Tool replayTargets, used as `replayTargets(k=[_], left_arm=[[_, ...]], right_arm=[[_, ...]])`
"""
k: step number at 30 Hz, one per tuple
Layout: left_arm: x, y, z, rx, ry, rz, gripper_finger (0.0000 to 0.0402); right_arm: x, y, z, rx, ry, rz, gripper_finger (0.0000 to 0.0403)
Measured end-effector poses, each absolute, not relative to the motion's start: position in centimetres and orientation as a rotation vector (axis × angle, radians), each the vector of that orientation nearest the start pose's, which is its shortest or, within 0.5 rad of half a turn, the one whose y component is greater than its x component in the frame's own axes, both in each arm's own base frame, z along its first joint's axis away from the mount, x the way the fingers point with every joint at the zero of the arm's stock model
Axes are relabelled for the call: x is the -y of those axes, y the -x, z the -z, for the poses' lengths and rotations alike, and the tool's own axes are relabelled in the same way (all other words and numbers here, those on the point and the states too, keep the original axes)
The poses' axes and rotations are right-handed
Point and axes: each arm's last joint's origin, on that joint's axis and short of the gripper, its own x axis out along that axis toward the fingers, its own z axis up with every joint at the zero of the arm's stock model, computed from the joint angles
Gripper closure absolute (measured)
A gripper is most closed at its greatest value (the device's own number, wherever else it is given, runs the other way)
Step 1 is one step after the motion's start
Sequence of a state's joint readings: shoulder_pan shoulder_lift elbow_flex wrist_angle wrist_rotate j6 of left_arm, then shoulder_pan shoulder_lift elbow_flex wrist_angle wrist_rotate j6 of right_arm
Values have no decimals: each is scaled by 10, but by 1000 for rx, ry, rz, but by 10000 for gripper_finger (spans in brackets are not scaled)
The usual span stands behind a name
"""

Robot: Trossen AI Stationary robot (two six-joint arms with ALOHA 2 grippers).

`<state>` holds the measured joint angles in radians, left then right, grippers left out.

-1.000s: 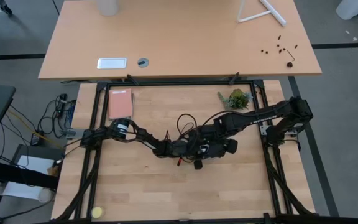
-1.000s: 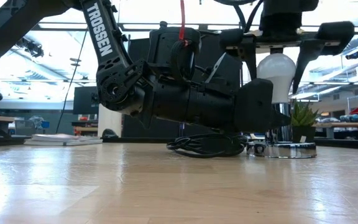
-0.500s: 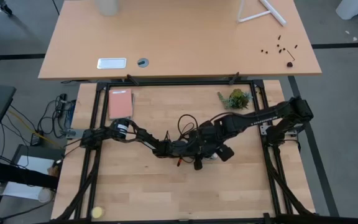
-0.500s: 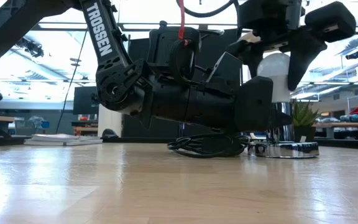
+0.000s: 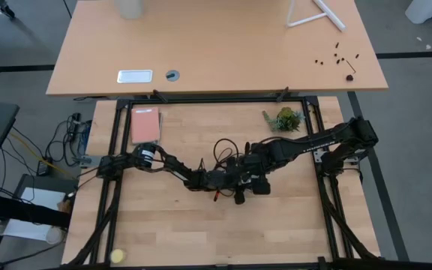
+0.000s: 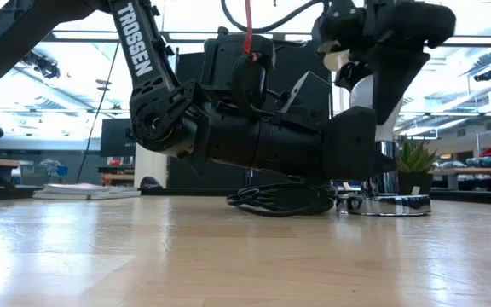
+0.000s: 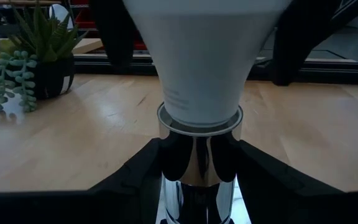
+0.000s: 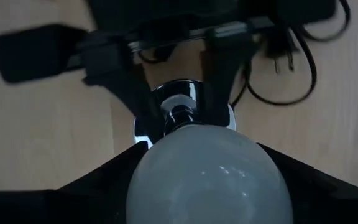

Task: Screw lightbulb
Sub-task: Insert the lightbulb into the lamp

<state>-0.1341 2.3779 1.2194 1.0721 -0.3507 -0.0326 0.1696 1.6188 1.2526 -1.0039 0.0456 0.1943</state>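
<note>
High view, both arms meeting mid pale wooden tabletop (image 5: 163, 225), left wrist view, smooth matte white lightbulb (image 7: 199, 62) sitting in chrome socket (image 7: 197, 155), left jaws clamping the socket, right wrist view, right jaws gripping the bulb's rounded dome.

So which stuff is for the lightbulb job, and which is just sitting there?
For the job:
lightbulb
shiny socket
right gripper, holding the bulb
left gripper, holding the socket
black cord

Just lying about:
little plant
pink book
</note>
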Motion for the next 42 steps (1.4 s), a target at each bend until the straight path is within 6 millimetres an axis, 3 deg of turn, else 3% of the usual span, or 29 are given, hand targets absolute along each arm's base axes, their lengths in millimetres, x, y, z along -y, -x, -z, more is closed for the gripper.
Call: replayTargets(k=[20, 32, 42], left_arm=[[53, -455, -79, -68, 12, -237, 223], [56, -455, -79, -58, 15, -229, 223], [55, -455, -79, -56, 18, -236, 223]], right_arm=[[-47, -296, -240, -1303, -503, 519, 124], [-47, -295, -240, -1250, -700, 685, 124], [-48, -294, -241, -1280, -666, 652, 93]])
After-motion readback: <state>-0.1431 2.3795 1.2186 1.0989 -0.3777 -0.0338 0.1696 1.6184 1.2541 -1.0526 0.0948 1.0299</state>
